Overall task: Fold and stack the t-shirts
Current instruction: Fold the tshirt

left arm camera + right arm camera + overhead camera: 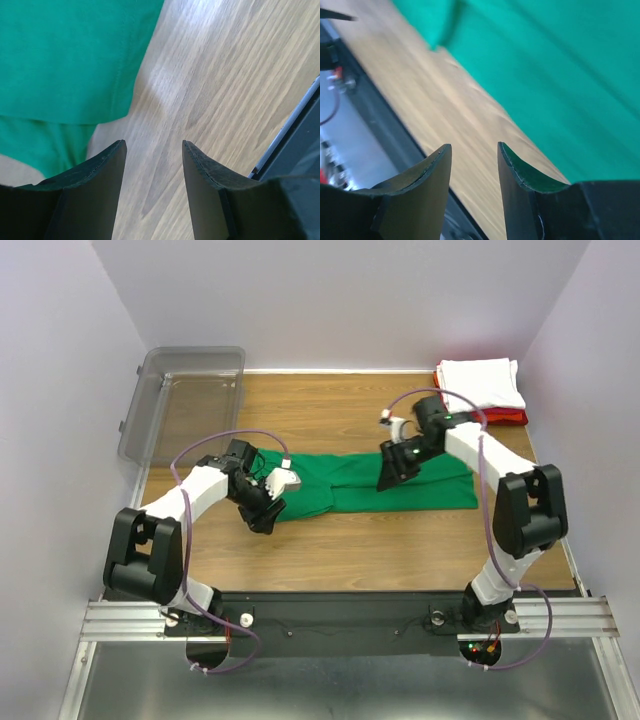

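Observation:
A bright green t-shirt [420,488] lies folded into a long strip across the middle of the wooden table [400,550]. My left gripper [266,519] hovers at the strip's left end, open, with only bare wood between its fingers; the green t-shirt [65,55] sits just ahead and to the right of it. Over the middle of the strip, my right gripper [390,480] is open and holds nothing, with the green t-shirt [560,75] to its right. A folded white t-shirt [482,380] rests on a folded red t-shirt [500,417] at the back right corner.
A clear grey plastic bin [183,400] stands at the back left corner. The black base rail [340,615] runs along the table's near edge, and the rail [295,135] shows close to my left gripper. White walls close in the left, back and right sides.

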Tool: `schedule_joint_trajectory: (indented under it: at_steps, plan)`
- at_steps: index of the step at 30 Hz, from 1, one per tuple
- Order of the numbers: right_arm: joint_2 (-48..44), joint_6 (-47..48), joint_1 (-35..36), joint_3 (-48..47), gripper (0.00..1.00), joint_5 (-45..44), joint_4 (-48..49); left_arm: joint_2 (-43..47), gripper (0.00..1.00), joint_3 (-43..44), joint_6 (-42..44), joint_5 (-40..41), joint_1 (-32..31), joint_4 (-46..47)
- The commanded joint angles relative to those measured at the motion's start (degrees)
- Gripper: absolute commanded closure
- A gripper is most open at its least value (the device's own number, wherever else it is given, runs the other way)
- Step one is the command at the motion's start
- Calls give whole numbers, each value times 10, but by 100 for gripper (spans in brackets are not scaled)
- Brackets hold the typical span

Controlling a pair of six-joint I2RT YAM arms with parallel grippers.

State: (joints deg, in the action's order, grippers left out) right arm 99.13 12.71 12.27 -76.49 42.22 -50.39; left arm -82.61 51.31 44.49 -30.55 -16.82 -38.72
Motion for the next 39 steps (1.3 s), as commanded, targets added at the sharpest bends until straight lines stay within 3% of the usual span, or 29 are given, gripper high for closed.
schedule_joint_trajectory:
  at_steps: [1, 5, 15, 20, 21, 26, 28, 31, 35, 39]
  plan:
    - [12, -125, 64, 0, 52, 28, 129, -18, 40, -18, -2, 8, -4, 21]
    - [47, -197, 131, -4, 51, 17, 181, -42, 40, -23, -5, 7, -9, 40]
    - [127, -229, 189, -54, 48, 1, 203, -99, 40, 2, -21, 10, -11, 71]
    - [144, -235, 206, -63, 50, -6, 205, -100, 51, 11, -19, -2, -12, 71]
    - [148, -235, 206, -64, 50, -5, 204, -99, 58, 12, -16, -5, -12, 69]
    - [153, -237, 210, -67, 59, 7, 206, -94, 74, 26, -14, -24, -12, 66]
    - [162, -236, 209, -70, 65, 8, 204, -93, 86, 30, -14, -29, -12, 59]
    - [160, -234, 209, -74, 85, 5, 205, -85, 99, 36, -12, -36, -12, 46]
    - [148, -231, 210, -74, 99, 5, 205, -63, 100, 40, -17, -42, -10, 36]
    - [138, -233, 209, -79, 99, 12, 204, -48, 100, 49, -15, -46, -6, 16]
